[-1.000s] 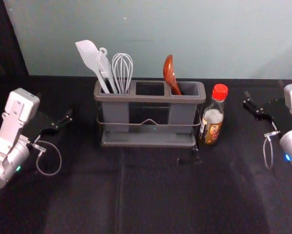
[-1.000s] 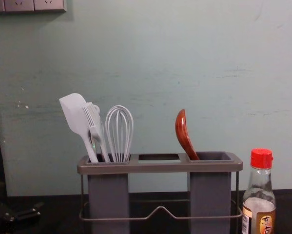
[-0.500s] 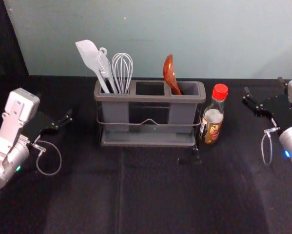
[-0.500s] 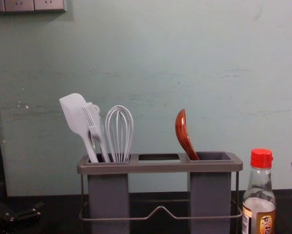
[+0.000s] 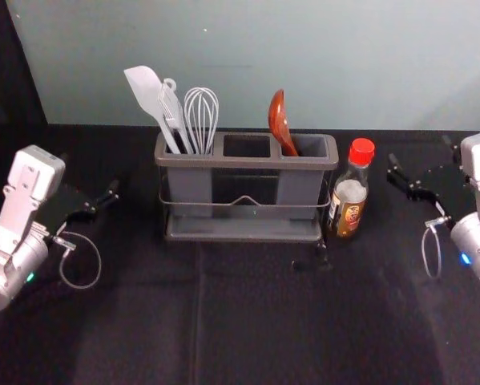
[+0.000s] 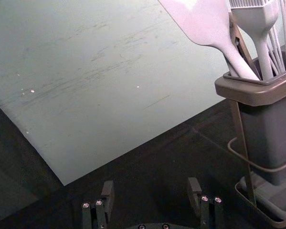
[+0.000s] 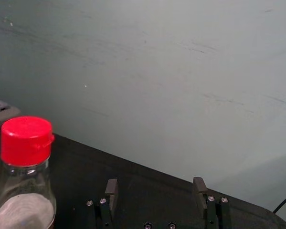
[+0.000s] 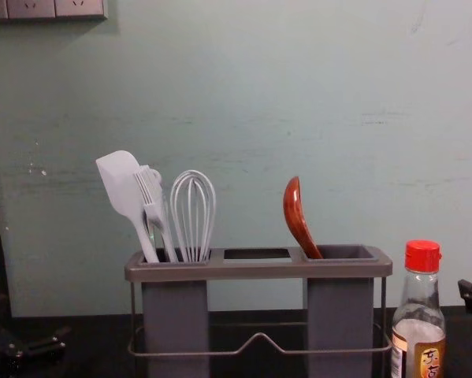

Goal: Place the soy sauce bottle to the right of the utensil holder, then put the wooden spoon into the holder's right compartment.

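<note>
Red-capped soy sauce bottle (image 5: 348,207): upright, just right of utensil holder (image 5: 248,163). Right gripper (image 7: 155,183): fingers wide, empty, had edged nearer bottle at their left. Wooden spoon (image 5: 279,119): beyond bottle from those fingers, unmoved in right compartment (image 8: 340,307). Left gripper (image 6: 151,185): parked left of holder, fingers spread. Both placements looked met; further approach risked knocking bottle.
</note>
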Motion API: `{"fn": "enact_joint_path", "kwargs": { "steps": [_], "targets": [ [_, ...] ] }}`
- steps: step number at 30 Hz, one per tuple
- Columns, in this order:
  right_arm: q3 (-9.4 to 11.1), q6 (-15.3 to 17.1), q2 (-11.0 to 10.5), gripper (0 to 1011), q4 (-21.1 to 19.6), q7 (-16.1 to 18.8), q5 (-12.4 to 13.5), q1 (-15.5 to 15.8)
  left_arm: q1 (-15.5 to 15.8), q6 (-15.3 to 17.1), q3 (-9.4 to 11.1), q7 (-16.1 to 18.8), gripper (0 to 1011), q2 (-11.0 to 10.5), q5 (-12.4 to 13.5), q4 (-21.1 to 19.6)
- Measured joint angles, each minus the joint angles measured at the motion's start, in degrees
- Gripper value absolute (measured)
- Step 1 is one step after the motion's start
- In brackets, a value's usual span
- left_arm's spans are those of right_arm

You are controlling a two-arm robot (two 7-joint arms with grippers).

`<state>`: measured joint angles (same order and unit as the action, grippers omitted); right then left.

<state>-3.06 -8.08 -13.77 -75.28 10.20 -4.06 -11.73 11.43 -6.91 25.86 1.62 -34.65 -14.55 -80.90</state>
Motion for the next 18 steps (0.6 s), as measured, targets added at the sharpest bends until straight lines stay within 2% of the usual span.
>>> {"fn": "enact_joint_path", "kwargs": {
  "steps": [7,18],
  "targets": [
    [-0.8,0.2,-0.2,1003,-0.8,-0.7,-1.1,1.0,0.0,0.0,0.0,0.0,1005,0.0,0.0,0.0],
    [-0.7,0.2,-0.2,1003,-0.7,-0.7,-1.0,0.8,0.0,0.0,0.0,0.0,1005,0.0,0.0,0.0]
  ]
}}
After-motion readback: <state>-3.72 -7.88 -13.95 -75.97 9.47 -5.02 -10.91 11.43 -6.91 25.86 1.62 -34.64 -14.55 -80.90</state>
